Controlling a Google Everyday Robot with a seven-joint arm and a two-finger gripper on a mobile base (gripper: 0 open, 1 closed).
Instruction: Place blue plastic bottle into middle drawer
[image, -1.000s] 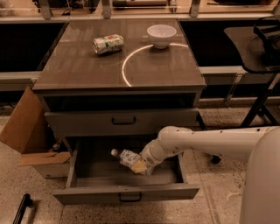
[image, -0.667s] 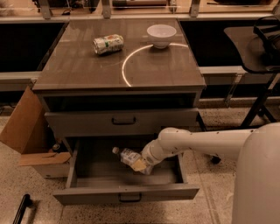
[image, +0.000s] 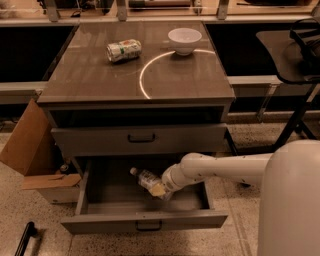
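Fingers (image: 159, 190) of your gripper (image: 161, 188) are opening around the base end of the blue plastic bottle (image: 145, 178), with one pale pad showing against its lower side. The bottle is tilted, its white cap (image: 133, 171) pointing up and to the left and the labelled body running down to the right toward the gripper. Gripper and bottle both sit inside the open middle drawer (image: 145, 220), about the middle of its width; whether the bottle touches the drawer floor you cannot tell from this view. From the gripper your white arm (image: 225, 167) reaches back to the right, over the drawer's right wall, to the broad white body (image: 292, 200) in the lower right corner. The drawer is pulled well out, its grey front and small dark handle (image: 149, 226) nearest the camera. Directly above it the upper drawer (image: 140, 141) is shut. On the cabinet top (image: 90, 80) a crushed green-white can (image: 123, 50) lies on its side at the back left and a white bowl (image: 184, 40) stands upright at the back right, well apart, with a bright curved reflection (image: 145, 75) in front of the bowl. A cardboard box (image: 30, 150) with open flaps stands just beside the cabinet's left side, a dark chair (image: 280, 55) is at the right, and a black bar-like object (image: 24, 239) lies on the speckled floor at lower left.
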